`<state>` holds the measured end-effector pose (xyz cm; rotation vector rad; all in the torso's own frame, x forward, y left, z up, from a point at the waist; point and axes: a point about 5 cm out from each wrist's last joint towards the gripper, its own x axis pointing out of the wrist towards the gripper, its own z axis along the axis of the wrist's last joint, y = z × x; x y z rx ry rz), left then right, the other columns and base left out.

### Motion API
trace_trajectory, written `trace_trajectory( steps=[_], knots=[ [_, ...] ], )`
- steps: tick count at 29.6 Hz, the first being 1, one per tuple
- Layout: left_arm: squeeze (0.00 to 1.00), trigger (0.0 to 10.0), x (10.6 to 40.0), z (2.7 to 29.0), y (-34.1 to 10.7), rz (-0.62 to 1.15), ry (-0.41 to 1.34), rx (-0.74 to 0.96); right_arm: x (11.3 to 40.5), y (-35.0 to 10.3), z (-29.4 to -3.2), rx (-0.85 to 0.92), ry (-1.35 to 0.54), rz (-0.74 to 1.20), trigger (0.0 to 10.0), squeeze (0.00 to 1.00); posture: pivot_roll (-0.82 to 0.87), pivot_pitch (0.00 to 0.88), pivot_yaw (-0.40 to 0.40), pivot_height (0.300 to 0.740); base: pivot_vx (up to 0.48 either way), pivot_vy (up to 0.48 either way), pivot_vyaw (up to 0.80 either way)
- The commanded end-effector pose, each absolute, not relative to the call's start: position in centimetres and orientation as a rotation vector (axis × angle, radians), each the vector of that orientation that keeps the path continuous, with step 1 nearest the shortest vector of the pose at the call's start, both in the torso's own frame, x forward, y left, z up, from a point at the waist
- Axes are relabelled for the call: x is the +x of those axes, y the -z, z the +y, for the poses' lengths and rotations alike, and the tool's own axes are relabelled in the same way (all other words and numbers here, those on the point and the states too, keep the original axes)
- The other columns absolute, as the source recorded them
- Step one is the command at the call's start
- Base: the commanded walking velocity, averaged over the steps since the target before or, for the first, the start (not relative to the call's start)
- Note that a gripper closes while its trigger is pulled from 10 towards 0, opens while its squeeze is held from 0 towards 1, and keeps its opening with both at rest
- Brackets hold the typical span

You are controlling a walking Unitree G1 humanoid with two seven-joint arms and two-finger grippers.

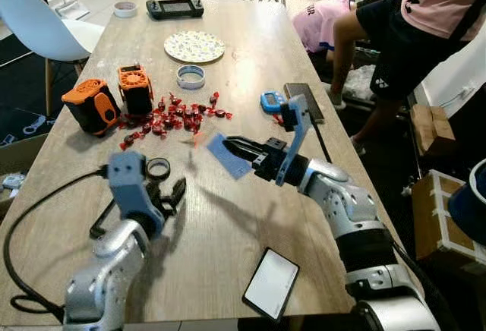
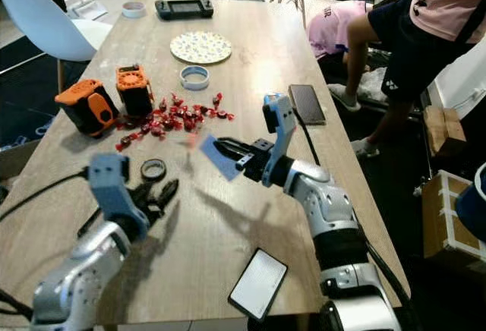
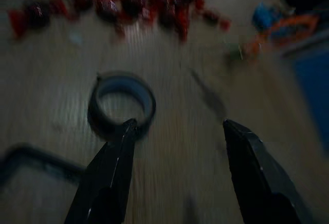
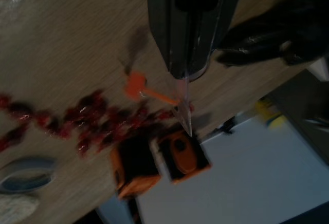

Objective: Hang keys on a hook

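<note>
1. The right tool (image 1: 234,145), at mid-frame, is pinched shut on a thin blue sheet (image 1: 224,159). The left tool (image 1: 171,194), lower left, stands wide open above a tape ring (image 1: 158,168).
2. Risk: that sheet is the keys' tag, and I can make out no hook. With the right tool occupied, the task's thing is already held.
3. A small blue timer (image 1: 272,102), right of centre beside a dark phone (image 1: 304,101), lies flat on the worktop (image 1: 250,50). It is not the keys. It looks slippery for long fingers.

Silver arms with black joint bands, blue wrist housings, black two-fingered end effectors.
</note>
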<state>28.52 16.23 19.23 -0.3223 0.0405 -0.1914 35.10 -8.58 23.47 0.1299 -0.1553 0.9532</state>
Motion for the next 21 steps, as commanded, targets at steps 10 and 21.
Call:
trace_trajectory(
  steps=[10,21],
  knots=[
    [0.00,10.0,27.4,15.9,-23.1,-0.123,0.329,-0.226,33.2,-23.8,-7.3,-0.066,-0.814,-0.387,10.0,0.00,0.17,0.195,-0.062,0.740,0.000,0.000,0.00],
    [0.00,10.0,26.5,15.6,-23.3,-0.141,0.390,-0.197,31.7,-23.1,-5.8,0.273,-0.987,-0.310,10.0,0.00,0.18,0.184,-0.073,0.740,0.000,0.000,0.00]
  ],
)
